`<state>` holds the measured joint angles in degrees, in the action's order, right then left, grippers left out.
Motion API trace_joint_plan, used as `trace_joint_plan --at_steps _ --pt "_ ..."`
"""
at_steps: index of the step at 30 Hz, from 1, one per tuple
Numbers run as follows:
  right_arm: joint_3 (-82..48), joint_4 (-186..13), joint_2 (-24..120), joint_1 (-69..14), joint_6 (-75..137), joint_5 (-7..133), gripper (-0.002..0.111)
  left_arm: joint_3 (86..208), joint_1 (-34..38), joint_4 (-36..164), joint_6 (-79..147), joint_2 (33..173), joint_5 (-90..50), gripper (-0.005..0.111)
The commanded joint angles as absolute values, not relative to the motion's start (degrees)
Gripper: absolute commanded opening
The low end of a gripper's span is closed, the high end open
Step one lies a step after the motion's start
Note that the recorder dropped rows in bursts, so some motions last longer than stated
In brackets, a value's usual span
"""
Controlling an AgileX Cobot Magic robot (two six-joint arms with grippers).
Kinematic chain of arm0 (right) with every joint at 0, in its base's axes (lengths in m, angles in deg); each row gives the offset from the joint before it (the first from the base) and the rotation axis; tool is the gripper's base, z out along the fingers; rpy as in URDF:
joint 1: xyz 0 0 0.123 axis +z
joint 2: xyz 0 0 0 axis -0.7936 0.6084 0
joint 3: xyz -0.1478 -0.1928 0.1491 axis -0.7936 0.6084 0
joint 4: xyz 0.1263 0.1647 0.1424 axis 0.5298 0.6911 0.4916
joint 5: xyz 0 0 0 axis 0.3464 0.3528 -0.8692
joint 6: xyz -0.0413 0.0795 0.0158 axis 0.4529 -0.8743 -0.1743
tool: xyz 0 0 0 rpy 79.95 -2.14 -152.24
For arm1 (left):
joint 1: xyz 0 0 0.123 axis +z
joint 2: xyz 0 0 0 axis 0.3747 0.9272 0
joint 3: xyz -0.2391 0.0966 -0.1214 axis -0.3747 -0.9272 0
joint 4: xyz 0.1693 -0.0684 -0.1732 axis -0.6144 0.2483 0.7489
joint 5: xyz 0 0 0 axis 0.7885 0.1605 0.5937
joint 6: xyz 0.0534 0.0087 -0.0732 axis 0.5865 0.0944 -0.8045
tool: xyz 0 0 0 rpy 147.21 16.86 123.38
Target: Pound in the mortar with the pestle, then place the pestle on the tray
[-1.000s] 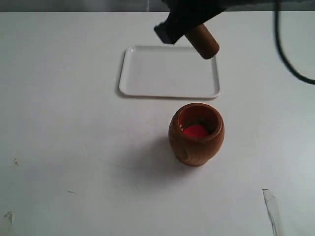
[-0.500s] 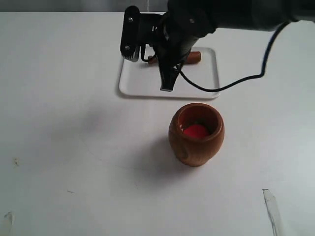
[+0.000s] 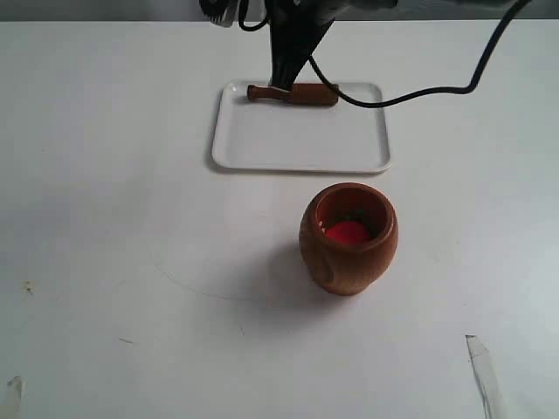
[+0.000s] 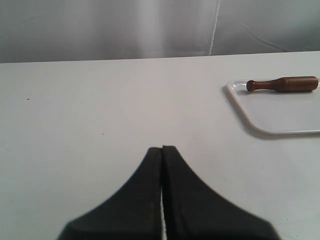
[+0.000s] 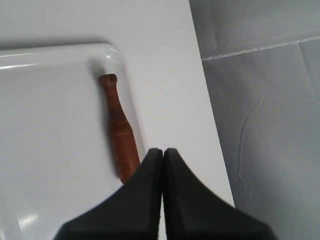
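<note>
Standing nearest, the mortar (image 3: 348, 262) holds a red item (image 3: 347, 231), and beyond it the pestle (image 3: 293, 93) lies flat along the far rim of the tray (image 3: 297, 144), the right gripper (image 5: 162, 152) well above it with fingers pressed together on nothing, the left gripper (image 4: 161, 150) likewise clenched empty.

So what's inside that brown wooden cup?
A red thing lies inside the mortar. The mortar's front wall hides the bottom, so anything under the red thing cannot be seen.

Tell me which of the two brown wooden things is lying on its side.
The pestle: it lies flat along one long edge of the white tray, while the mortar stands upright on the table, opening upward.
</note>
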<state>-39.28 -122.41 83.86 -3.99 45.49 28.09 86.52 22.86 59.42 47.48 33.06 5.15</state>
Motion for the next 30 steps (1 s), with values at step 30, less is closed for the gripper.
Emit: trace_joint_plan --at_steps 30 --pt "-25.8 -117.0 70.6 -4.0 38.7 44.4 0.0 86.5 22.4 59.8 47.0 33.0 5.0 0.0"
